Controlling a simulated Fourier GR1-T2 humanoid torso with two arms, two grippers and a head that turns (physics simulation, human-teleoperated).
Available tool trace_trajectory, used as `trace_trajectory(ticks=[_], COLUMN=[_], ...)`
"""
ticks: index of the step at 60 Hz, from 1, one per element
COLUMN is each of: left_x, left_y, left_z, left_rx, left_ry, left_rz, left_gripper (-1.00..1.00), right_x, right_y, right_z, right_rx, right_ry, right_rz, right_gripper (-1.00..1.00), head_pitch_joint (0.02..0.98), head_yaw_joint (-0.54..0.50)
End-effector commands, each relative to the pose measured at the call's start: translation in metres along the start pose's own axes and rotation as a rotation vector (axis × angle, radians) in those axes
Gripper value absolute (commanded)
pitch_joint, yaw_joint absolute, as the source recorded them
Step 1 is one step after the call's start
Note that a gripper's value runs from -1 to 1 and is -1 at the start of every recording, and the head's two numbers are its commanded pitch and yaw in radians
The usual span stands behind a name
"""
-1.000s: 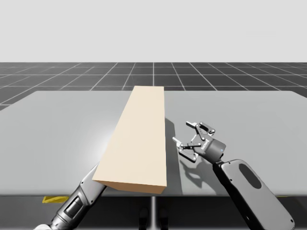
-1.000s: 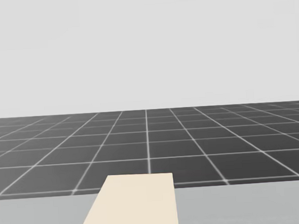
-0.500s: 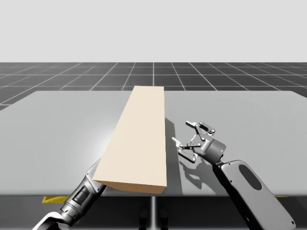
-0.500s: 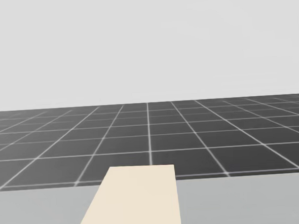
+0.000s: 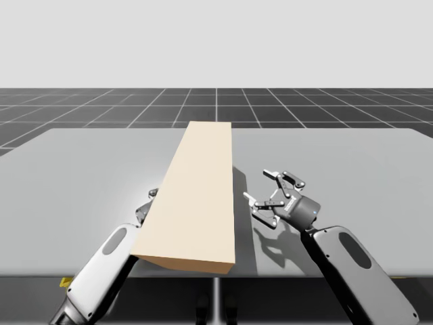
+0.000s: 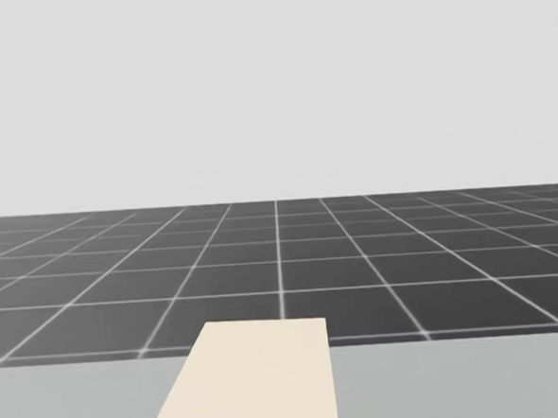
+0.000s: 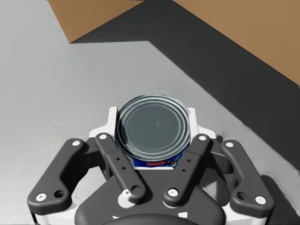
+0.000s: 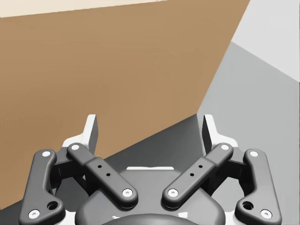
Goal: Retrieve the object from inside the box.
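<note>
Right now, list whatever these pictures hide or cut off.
Left wrist view: my left gripper holds the can lid-on to the camera; the fingers and lid hide most of its side.
High view: the box hides the can and most of that gripper.
Head view: the bottom edge cuts off the box's near end.
Box's inside: its own walls hide it in the high view.

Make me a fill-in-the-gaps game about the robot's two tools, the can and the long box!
1. My left tool is ____ on the can.
2. My right tool is ____ and holds nothing.
3. In the high view, the long box lies on the table, ____ my two tools.

Missing words: shut, open, between.
</note>
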Motion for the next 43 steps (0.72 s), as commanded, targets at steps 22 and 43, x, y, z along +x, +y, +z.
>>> trace_trajectory(ticks=[22,43], left_x=[0.091,0.210], left_y=[0.060,0.091], left_z=[0.083,0.099], left_rx=[0.092,0.147], left_ry=[-0.109,-0.242], left_rz=[-0.089,-0.200], left_gripper=[1.00,1.00], right_x=[0.005,0.006], right_y=[-0.006,-0.009], right_z=[0.002,0.003], right_rx=[-0.028,-0.040], right_ry=[-0.007,-0.017], right_rz=[-0.042,-0.066], right_gripper=[-1.00,-1.00], head_pitch_joint=[0.151,0.152], head_yaw_joint=[-0.01,-0.01])
